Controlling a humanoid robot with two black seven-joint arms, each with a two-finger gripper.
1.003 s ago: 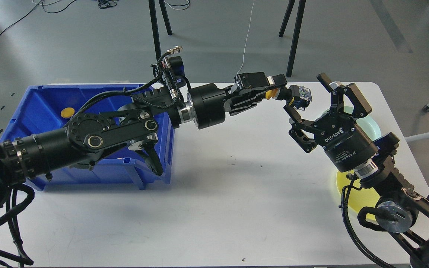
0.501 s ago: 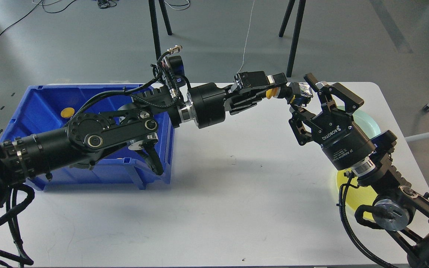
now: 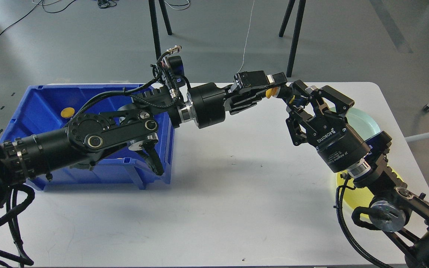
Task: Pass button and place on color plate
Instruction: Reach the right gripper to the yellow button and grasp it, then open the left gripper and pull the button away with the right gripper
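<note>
Our left gripper (image 3: pixel 274 89) pinches the yellow button (image 3: pixel 271 93) above the white table (image 3: pixel 218 208), while our right gripper (image 3: pixel 304 97) is closed on its other end, near the pale green plate (image 3: pixel 365 124) and yellow plate (image 3: pixel 352 195)

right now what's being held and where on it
The left gripper pinches the yellow button by its edges; the right gripper is closed on its dark end.

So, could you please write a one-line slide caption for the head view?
Mid-air handover: left gripper holds the yellow button with the right gripper closed on its other end.
</note>
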